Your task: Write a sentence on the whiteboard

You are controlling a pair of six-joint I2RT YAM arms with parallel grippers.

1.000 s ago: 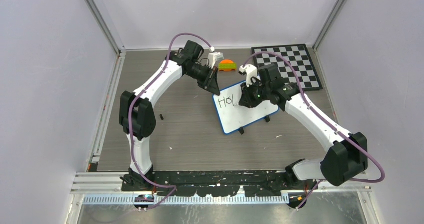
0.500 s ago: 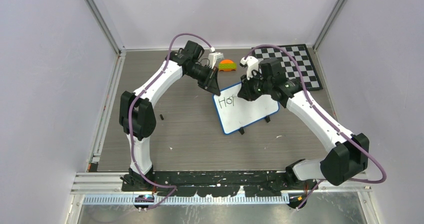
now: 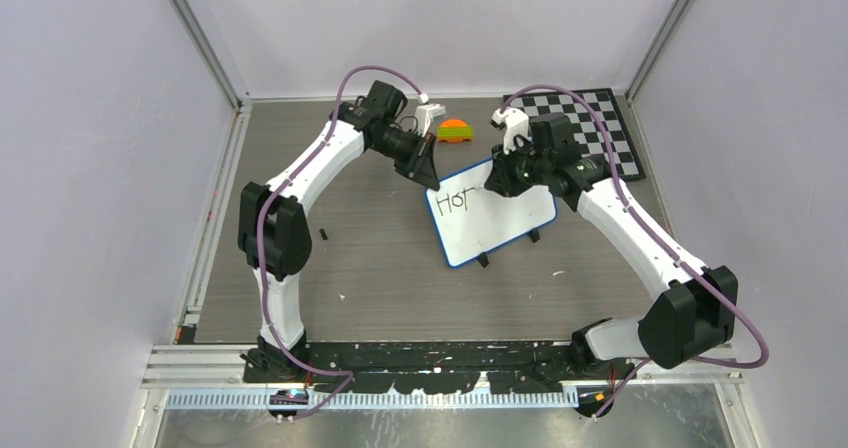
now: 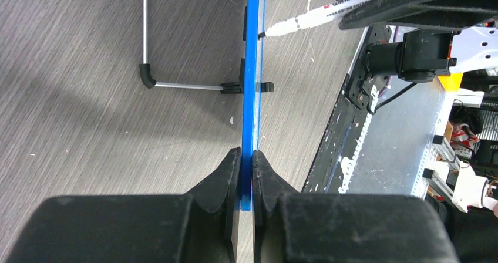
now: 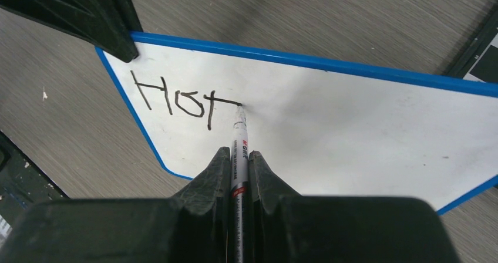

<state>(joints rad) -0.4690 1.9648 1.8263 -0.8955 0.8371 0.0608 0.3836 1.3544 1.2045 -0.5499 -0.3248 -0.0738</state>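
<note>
The whiteboard [image 3: 500, 226], white with a blue rim and black feet, stands mid-table with "Hot" in black at its upper left [image 5: 176, 98]. My left gripper [image 3: 432, 181] is shut on the board's top left corner; in the left wrist view the blue rim [image 4: 251, 87] runs edge-on between the jaws of that gripper [image 4: 246, 157]. My right gripper [image 3: 498, 184] is shut on a white marker [image 5: 239, 140], whose tip touches the board at the right end of the T's crossbar. The marker also shows in the left wrist view [image 4: 317, 19].
A black-and-white checkered board [image 3: 585, 128] lies at the back right. An orange and green object [image 3: 455, 130] sits at the back behind the left gripper. A small dark bit [image 3: 324, 233] lies on the table at left.
My right gripper with the marker moved up and to the right across the board. The writing went from "Ho" with a single stroke to "Hot". The left arm has not moved.
</note>
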